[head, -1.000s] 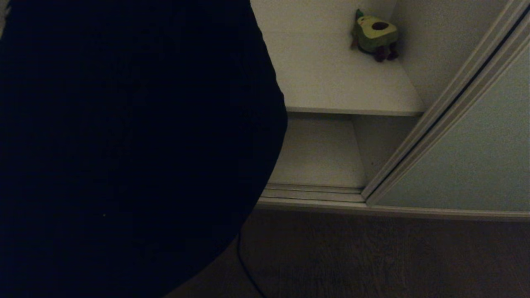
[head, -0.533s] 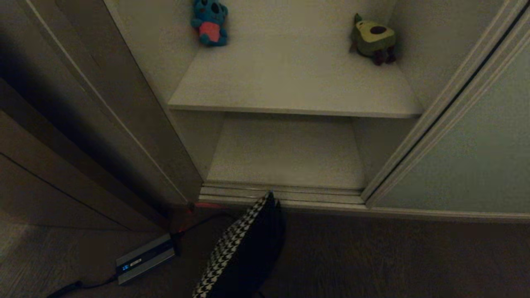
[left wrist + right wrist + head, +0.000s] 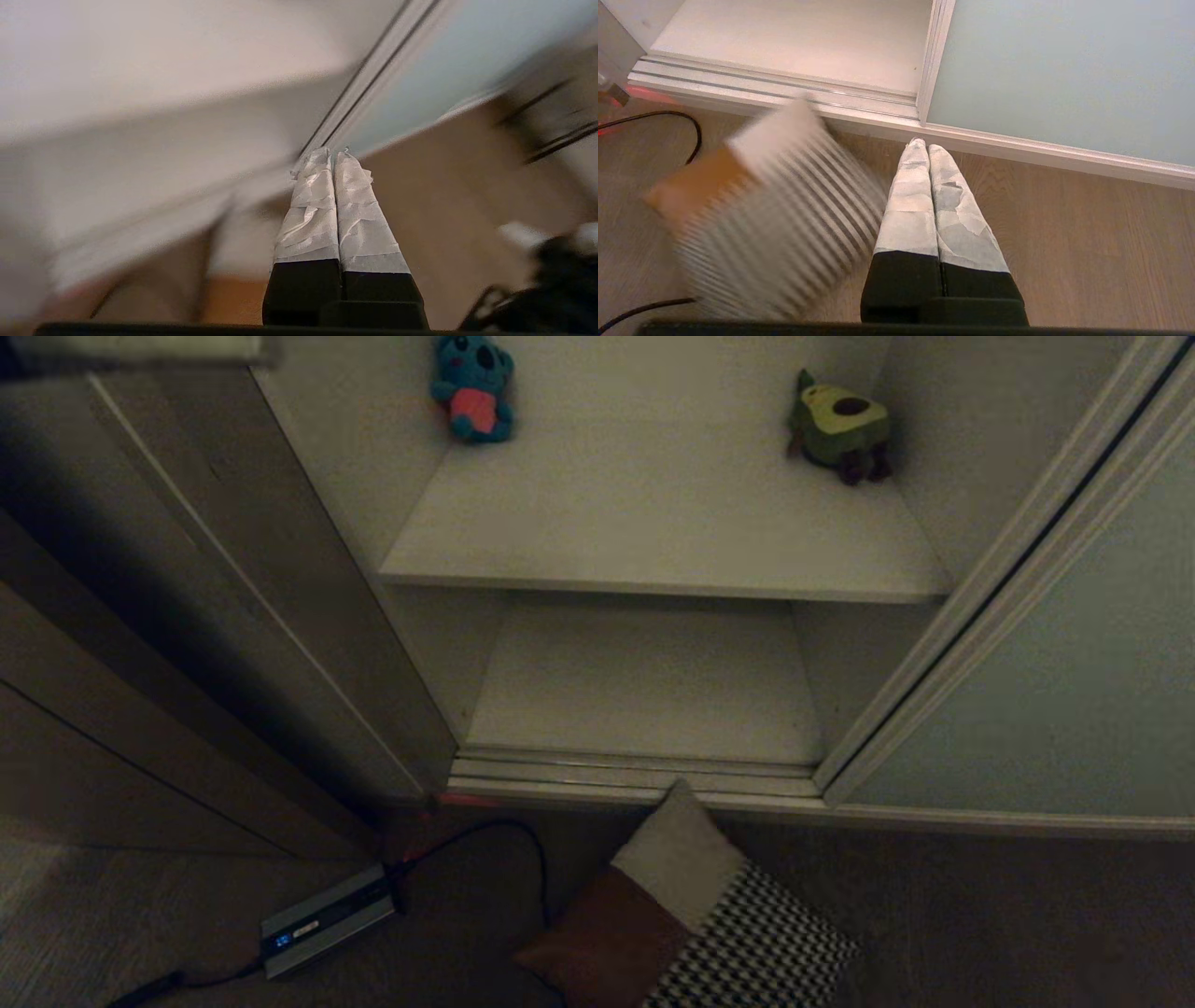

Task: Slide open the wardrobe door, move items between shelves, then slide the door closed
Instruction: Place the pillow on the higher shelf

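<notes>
The cushion point(image 3: 695, 924) lies on the wooden floor point(image 3: 980, 915) just in front of the wardrobe's floor track point(image 3: 635, 775), one corner touching it. Beyond the track, the lower shelf point(image 3: 644, 681) sits bare; the upper shelf point(image 3: 653, 523) carries a blue plush point(image 3: 473, 387) and an avocado plush point(image 3: 840, 425). The sliding wardrobe door point(image 3: 1055, 691) stands pushed right of the track opening. A silver box point(image 3: 327, 919) with a cable point(image 3: 504, 845) rests left of the cushion. The left end effector point(image 3: 334, 156) is pinched together, empty; the right end effector point(image 3: 924, 144) likewise, beside the cushion.

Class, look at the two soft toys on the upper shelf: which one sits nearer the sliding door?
The green avocado toy, in the corner beside the sliding door; the blue toy sits opposite.
</notes>
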You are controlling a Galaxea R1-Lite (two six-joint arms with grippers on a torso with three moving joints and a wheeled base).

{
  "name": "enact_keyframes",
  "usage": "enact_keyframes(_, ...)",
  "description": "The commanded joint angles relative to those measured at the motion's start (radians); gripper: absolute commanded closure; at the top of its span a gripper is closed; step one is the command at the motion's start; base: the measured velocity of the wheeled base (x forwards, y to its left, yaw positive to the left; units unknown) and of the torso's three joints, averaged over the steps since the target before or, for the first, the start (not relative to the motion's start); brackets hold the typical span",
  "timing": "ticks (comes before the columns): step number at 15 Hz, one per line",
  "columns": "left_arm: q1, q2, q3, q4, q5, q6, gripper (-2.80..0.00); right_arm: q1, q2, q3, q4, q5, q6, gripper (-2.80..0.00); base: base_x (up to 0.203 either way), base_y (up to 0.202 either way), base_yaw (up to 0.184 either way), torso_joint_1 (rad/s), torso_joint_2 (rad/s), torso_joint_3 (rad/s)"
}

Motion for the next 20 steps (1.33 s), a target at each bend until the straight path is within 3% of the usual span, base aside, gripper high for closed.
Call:
enact_keyframes(1,0.002,0.002,0.124,0.002,0.05,-0.018,0.0,0.0,0.002,0.003,0.0,0.0,-0.001,0.0,0.0,0.0,0.0,0.0,0.0,0.0)
enact_keyframes(7,0.002,0.008,0.231,-0.017,0.06,-0.198,0.0,0.0,0.002,0.003,0.0,0.0,-0.001,0.0,0.0,0.0,0.0,0.0,0.0,0.0)
enact_keyframes(11,0.003,0.044,0.298,-0.089,0.076,-0.198,0.0,0.0,0.002,0.003,0.0,0.0,-0.001,0.0,0.0,0.0,0.0,0.0,0.0,0.0)
enact_keyframes(20,0.002,0.046,0.332,-0.078,0.071,-0.2,0.0,0.0,0.002,0.003,0.0,0.0,-0.001,0.0,0.0,0.0,0.0,0.0,0.0,0.0)
